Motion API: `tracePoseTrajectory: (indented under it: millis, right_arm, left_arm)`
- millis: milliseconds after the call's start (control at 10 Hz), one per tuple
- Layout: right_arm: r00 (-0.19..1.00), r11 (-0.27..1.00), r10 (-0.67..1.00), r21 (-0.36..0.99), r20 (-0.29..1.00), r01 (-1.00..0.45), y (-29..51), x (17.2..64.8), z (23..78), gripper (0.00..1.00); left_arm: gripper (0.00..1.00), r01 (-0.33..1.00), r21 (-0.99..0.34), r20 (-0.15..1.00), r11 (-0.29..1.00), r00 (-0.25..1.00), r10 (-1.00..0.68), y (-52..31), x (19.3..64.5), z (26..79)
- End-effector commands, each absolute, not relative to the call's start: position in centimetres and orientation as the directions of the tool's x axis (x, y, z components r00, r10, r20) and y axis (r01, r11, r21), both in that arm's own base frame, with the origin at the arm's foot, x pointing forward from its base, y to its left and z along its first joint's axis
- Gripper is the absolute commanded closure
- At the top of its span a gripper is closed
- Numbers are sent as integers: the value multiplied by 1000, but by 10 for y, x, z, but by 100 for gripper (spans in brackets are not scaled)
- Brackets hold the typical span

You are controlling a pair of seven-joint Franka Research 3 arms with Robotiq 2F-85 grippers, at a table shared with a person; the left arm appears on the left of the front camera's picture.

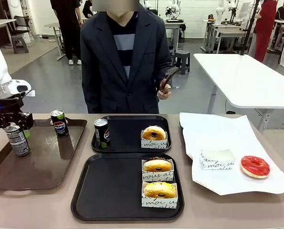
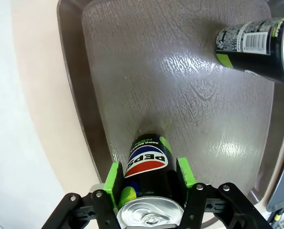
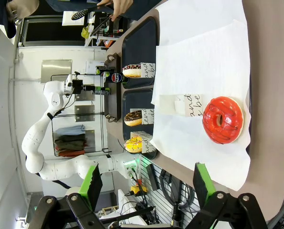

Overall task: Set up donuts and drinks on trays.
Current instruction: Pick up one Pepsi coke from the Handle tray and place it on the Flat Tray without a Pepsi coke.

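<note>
Left gripper (image 2: 150, 174) has its pads clamped on a can (image 2: 146, 160) standing at the left end of the brown tray (image 1: 46, 162). It's probably headed for the near black tray (image 1: 108, 191), which has donuts (image 1: 157, 165) but no drink. Best bet: lift straight up, keep it upright, clear both rims, and land it on the bare left half. Right gripper (image 3: 146, 183) hangs wide open beyond the paper (image 3: 204, 47), far right.

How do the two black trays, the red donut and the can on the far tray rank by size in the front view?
1. Near black tray, though nearness may explain its lead.
2. Far black tray.
3. Red donut and can: too alike to rank.
</note>
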State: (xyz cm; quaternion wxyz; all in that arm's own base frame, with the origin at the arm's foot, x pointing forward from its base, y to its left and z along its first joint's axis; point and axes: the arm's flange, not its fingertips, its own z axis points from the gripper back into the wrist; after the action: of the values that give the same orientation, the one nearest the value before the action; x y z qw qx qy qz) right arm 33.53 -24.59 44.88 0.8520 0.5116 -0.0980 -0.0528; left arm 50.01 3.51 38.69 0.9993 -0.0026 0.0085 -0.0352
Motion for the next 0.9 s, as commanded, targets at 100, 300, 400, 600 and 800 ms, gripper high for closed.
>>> tracePoseTrajectory:
  millis: [100, 300, 400, 600, 800]
  right_arm:
    - [975, 466, -189, 885, 114, -13, -246, 334, 450, 0]
    - [975, 466, -189, 885, 114, -13, -246, 334, 450, 0]
    - [975, 466, -189, 885, 114, -13, -246, 334, 450, 0]
    - [975, 466, -189, 885, 114, -13, -246, 334, 450, 0]
    - [975, 466, -189, 885, 114, -13, -246, 334, 450, 0]
  left_arm:
    - [95, 139, 0, -82, 990, 987, -139, 11, 474, 450]
    - [95, 208, -8, -69, 978, 976, -208, -15, 447, 496]
    - [95, 244, 4, -65, 970, 968, -243, -28, 431, 513]
    - [95, 301, 3, -119, 954, 947, -299, -45, 398, 532]
    - [95, 267, 26, -138, 963, 955, -261, -43, 392, 536]
